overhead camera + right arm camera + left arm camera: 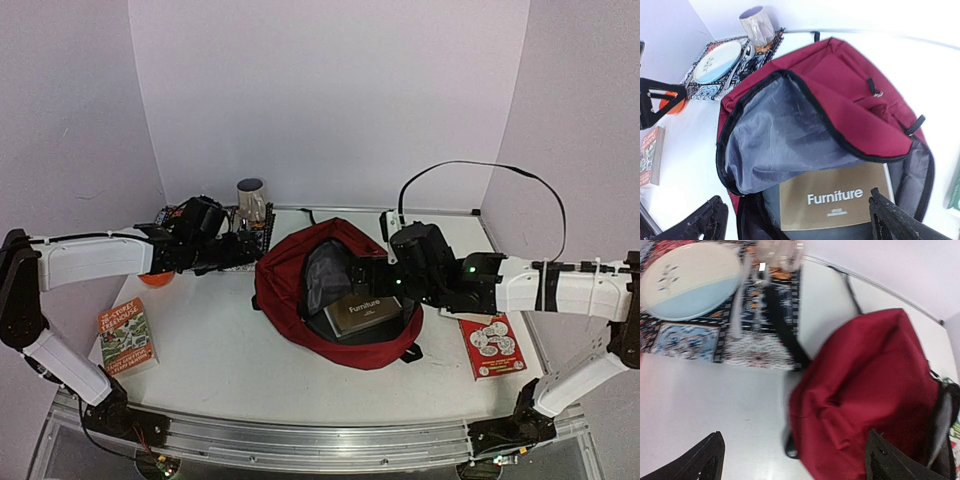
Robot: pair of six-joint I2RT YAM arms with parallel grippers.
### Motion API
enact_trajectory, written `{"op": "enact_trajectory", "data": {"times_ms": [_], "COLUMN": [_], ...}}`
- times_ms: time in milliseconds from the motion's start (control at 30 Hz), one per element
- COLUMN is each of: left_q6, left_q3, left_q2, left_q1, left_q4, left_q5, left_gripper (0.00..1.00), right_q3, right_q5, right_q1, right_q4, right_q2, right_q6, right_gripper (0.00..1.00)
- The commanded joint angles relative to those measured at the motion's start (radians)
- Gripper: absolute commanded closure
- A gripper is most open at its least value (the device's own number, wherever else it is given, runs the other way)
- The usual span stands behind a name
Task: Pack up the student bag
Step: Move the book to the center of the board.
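Note:
The student bag [300, 262] lies in the middle of the table, dark red, its zip open and the grey lining [785, 135] folded up. Inside it lies a brown book titled "Furniture" [837, 197]. My right gripper [797, 220] hangs open over the bag's mouth with the book below and nothing held; in the top view it [365, 272] is at the opening. My left gripper [795, 465] is open and empty beside the bag's left edge [875, 385], above bare table, shown in the top view [248, 250] near the bag's back left.
A patterned placemat [760, 340] with a blue and cream plate [690, 280] and a ceramic mug [757, 27] sits at the back left. An orange object [157, 279] lies under the left arm. One book [126, 336] lies front left, a red book [492, 346] front right.

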Motion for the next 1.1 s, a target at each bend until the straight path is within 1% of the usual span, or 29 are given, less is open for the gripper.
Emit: {"op": "enact_trajectory", "data": {"times_ms": [0, 100, 200, 400, 533, 633, 767, 900, 1000, 1067], "left_q6": [-0.067, -0.085, -0.09, -0.083, -0.075, -0.073, -0.077, -0.072, -0.084, -0.089], "left_q3": [-0.073, -0.124, -0.156, -0.182, -0.192, -0.204, -0.21, -0.215, -0.243, -0.265], "left_q2": [-0.076, -0.11, -0.122, -0.098, -0.066, -0.038, 0.013, 0.071, 0.085, 0.086], "left_q1": [0.138, 0.229, 0.321, 0.487, 0.554, 0.581, 0.585, 0.584, 0.583, 0.58], "left_q4": [-0.226, -0.283, -0.328, -0.382, -0.394, -0.395, -0.395, -0.396, -0.39, -0.377], "left_q5": [-0.122, -0.153, -0.146, -0.122, -0.101, -0.086, -0.088, -0.034, 0.031, 0.107], "left_gripper": [0.02, 0.02, 0.04, 0.08, 0.11, 0.14, 0.18, 0.24, 0.33, 0.4], "right_q3": [-0.012, -0.019, -0.037, -0.095, -0.125, -0.14, -0.152, -0.162, -0.173, -0.179], "right_q5": [0.057, 0.058, 0.052, 0.031, -0.003, -0.016, -0.022, -0.017, -0.011, -0.005], "right_q1": [-0.001, -0.001, -0.001, -0.001, 0.0, 0.0, -0.001, -0.001, 0.0, 0.0], "right_q4": [-0.007, 0.0, 0.023, 0.092, 0.146, 0.175, 0.202, 0.216, 0.227, 0.236], "right_q2": [-0.041, -0.055, -0.075, -0.128, -0.15, -0.15, -0.143, -0.14, -0.144, -0.144], "right_q6": [-0.066, -0.086, -0.102, -0.116, -0.12, -0.123, -0.134, -0.144, -0.147, -0.15], "right_gripper": [0.02, 0.02, 0.02, 0.02, 0.02, 0.02, 0.02, 0.02, 0.02, 0.02]}}
